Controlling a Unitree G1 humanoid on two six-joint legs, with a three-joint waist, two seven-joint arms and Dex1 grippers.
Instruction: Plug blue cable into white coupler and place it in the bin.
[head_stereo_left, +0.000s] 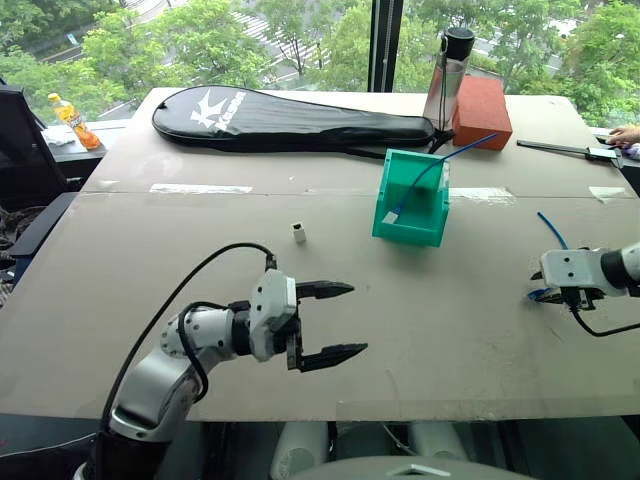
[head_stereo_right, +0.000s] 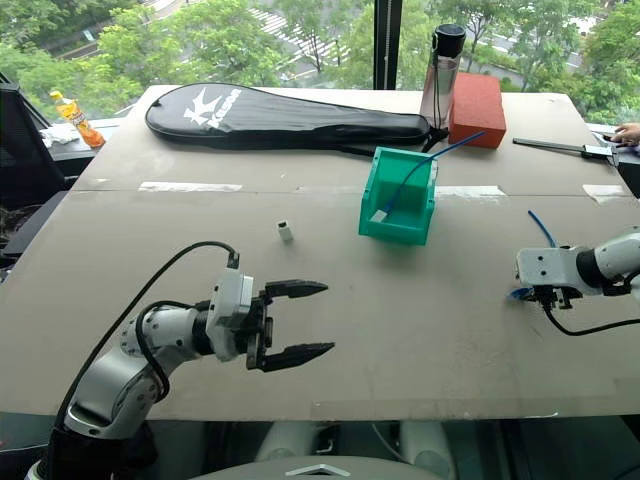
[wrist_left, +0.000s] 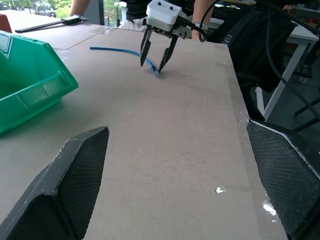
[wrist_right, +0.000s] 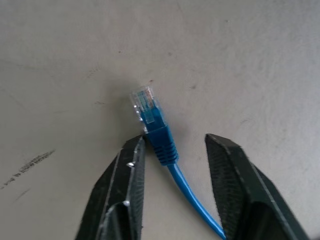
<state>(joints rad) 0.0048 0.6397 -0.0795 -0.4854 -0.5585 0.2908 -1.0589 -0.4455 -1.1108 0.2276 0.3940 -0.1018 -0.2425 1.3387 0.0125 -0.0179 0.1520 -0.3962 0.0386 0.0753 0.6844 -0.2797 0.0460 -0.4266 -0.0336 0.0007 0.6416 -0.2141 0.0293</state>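
Observation:
The blue cable (head_stereo_left: 551, 231) lies on the table at the far right, its clear plug (wrist_right: 144, 102) flat on the surface. My right gripper (wrist_right: 176, 141) points down over it with its jaws on either side of the plug's blue boot. One finger (wrist_right: 131, 165) touches the boot and the other stands a gap away. The white coupler (head_stereo_left: 299, 232) stands alone mid-table. Behind it to the right is the teal bin (head_stereo_left: 408, 228), with another blue cord (head_stereo_left: 455, 155) sticking out. My left gripper (head_stereo_left: 358, 319) hovers open near the front, pointing right, with nothing in it.
A black racket case (head_stereo_left: 290, 120), a clear bottle (head_stereo_left: 450, 75) and a red block (head_stereo_left: 482, 112) line the far edge. A person's hand (head_stereo_left: 625, 135) and a dark tool (head_stereo_left: 565, 150) are at the far right. Tape strips cross the table's seam.

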